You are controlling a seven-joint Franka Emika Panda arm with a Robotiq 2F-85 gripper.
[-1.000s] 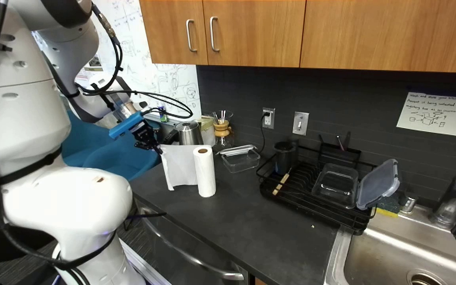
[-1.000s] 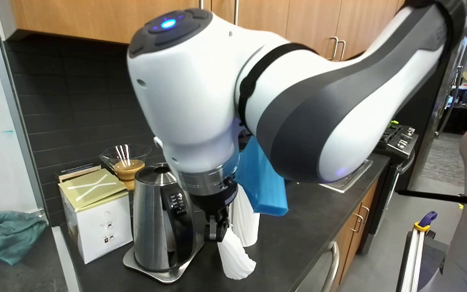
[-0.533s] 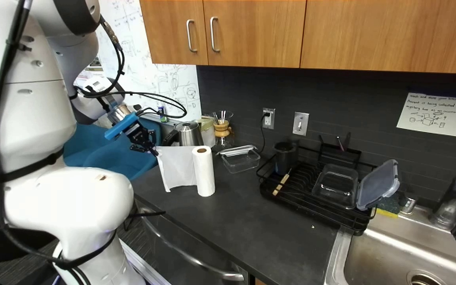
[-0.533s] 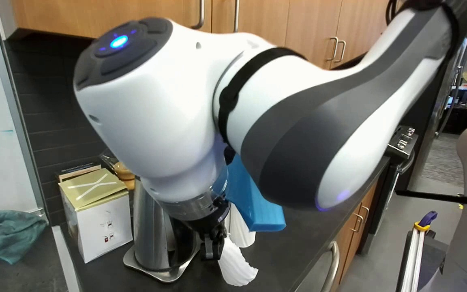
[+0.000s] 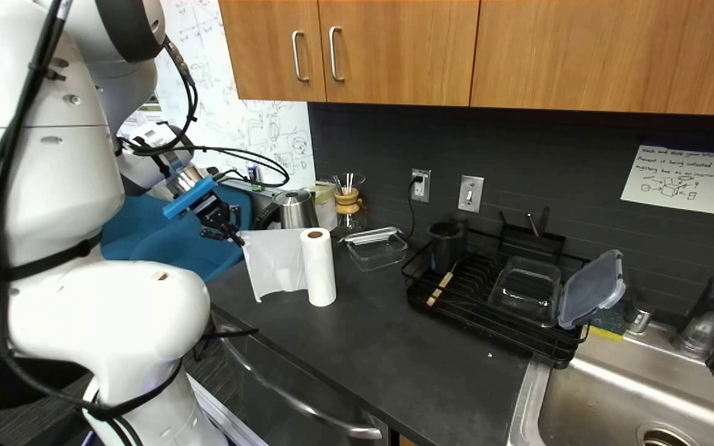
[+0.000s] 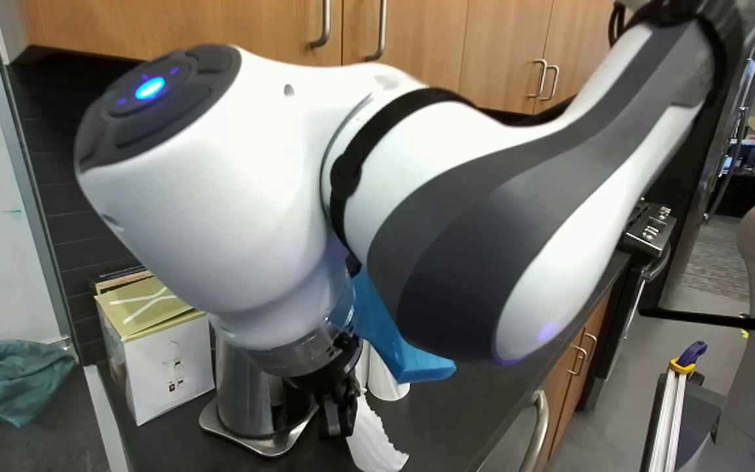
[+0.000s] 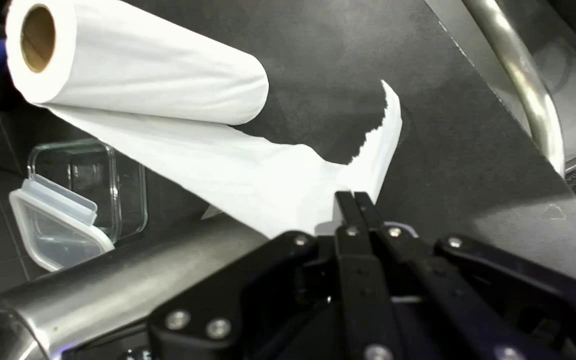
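My gripper [image 7: 355,194] is shut on the loose sheet [image 7: 268,175] of a white paper towel roll [image 7: 158,65]. The fingers pinch the sheet near its upper free corner. In an exterior view my gripper [image 5: 240,240] holds the sheet [image 5: 275,263] stretched out to the left of the roll [image 5: 318,272]. The roll stands upright on the dark counter. The sheet is still joined to the roll, and its free edge is ragged. In an exterior view the arm hides most of the roll [image 6: 387,380]; the sheet [image 6: 372,436] hangs below my gripper [image 6: 343,416].
A steel kettle [image 6: 243,393] stands close beside my gripper. A white box [image 6: 161,367] is behind the kettle. A glass container [image 5: 377,251] with its lid lies behind the roll. A black dish rack [image 5: 456,303] and a sink [image 5: 527,396] are farther right.
My gripper has moved a little left and down in an exterior view, away from the roll, drawing the sheet along. The roll has shifted slightly the same way. The grip stays shut.
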